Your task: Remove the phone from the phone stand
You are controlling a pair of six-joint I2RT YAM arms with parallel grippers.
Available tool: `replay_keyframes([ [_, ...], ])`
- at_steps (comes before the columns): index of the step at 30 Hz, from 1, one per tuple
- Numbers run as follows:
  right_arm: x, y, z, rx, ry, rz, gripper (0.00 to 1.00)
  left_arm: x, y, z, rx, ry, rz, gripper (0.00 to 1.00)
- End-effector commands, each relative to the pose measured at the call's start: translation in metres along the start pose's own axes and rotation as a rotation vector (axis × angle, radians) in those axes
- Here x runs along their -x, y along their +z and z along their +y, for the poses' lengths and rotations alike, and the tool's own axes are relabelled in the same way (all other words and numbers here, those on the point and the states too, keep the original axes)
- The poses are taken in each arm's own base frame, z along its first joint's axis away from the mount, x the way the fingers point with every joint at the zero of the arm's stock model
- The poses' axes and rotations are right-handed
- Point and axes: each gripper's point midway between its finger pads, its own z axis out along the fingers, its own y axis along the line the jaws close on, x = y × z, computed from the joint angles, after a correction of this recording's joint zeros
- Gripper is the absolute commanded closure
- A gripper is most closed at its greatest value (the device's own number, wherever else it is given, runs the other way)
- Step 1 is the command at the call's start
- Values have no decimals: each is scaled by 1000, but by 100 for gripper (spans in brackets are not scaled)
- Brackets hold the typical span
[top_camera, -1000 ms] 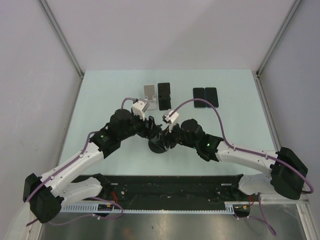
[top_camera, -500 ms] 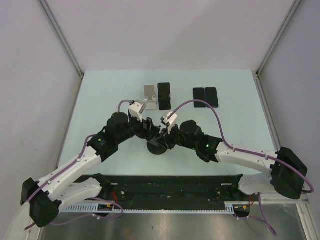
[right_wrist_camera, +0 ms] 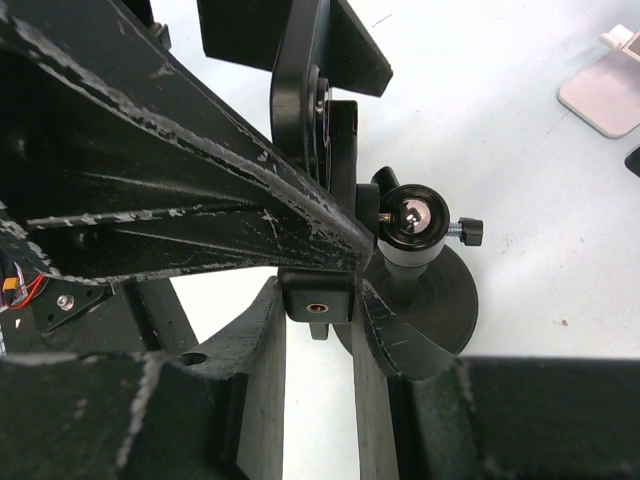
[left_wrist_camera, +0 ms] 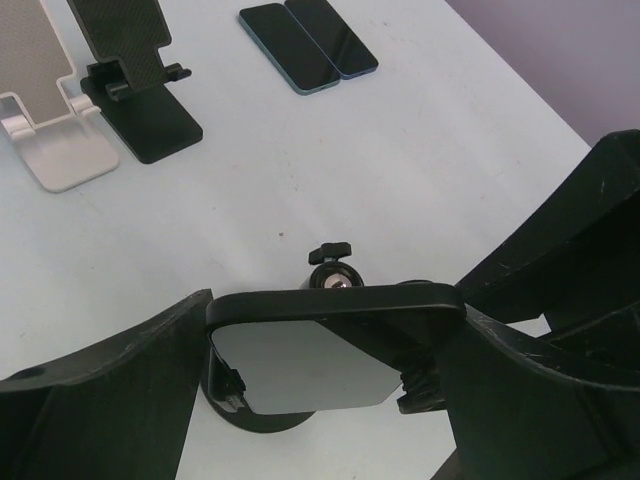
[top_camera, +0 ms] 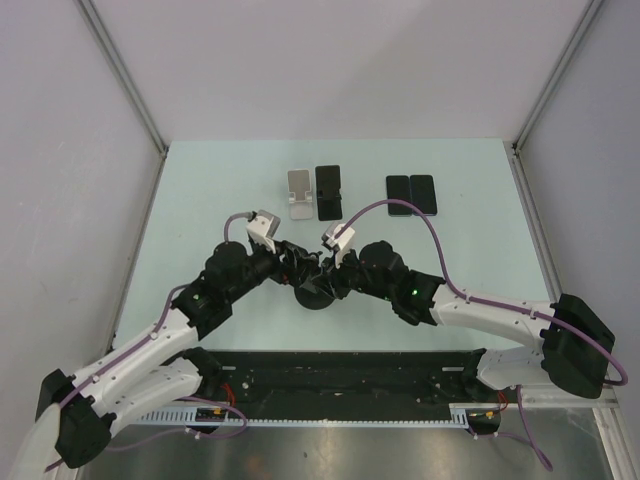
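Observation:
A black phone (left_wrist_camera: 300,355) with a reflective screen lies flat between my left gripper's fingers (left_wrist_camera: 110,400). My left gripper (left_wrist_camera: 325,350) is open around its two short ends. The phone stand (top_camera: 315,297) has a round black base, a ball joint (left_wrist_camera: 335,276) and a clamp whose side arms (left_wrist_camera: 228,385) still sit at the phone's edges. My right gripper (right_wrist_camera: 318,335) is shut on the clamp's lower block (right_wrist_camera: 318,298), beside the ball joint (right_wrist_camera: 410,222). In the top view both grippers, left (top_camera: 297,264) and right (top_camera: 322,274), meet over the stand at the table's centre.
A white stand (top_camera: 298,192) and a black stand (top_camera: 328,190) sit empty at the back of the table. Two dark phones (top_camera: 411,194) lie flat side by side at the back right. They also show in the left wrist view (left_wrist_camera: 305,40).
My left wrist has drawn back to the left and nearer, its elbow dropping, with the fingers still at the stand. The right arm has shifted slightly left.

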Motion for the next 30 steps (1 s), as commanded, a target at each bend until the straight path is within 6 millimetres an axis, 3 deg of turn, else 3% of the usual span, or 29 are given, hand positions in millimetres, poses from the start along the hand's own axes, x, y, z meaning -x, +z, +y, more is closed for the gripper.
replay_keyframes([
  [1, 23, 4, 5, -1, 19, -62, 100, 7, 4, 0, 8, -15, -55, 11],
  [5, 22, 5, 6, 1, 20, -60, 100, 2, 6, 1, 10, -21, -48, 18],
  [8, 22, 5, 6, -1, 22, -59, 100, 2, 6, -1, -1, -20, -46, 30],
  [12, 20, 5, 5, -10, 24, -53, 100, -1, 7, -2, -7, -18, -39, 65],
  [14, 20, 5, 3, -17, 24, -54, 100, 0, 6, -2, -3, -13, -42, 77],
  [15, 20, 4, 3, -18, 23, -52, 100, 0, 6, -1, 2, -10, -42, 91],
  [16, 21, 3, 3, -16, 24, -52, 100, 1, 6, 0, 4, -6, -46, 97],
  [26, 22, -11, -12, -21, 52, -28, 100, 12, 1, 16, 89, 79, -49, 100],
  [30, 19, -14, -7, 52, 79, -10, 100, 8, 4, 18, 83, 79, -10, 100],
])
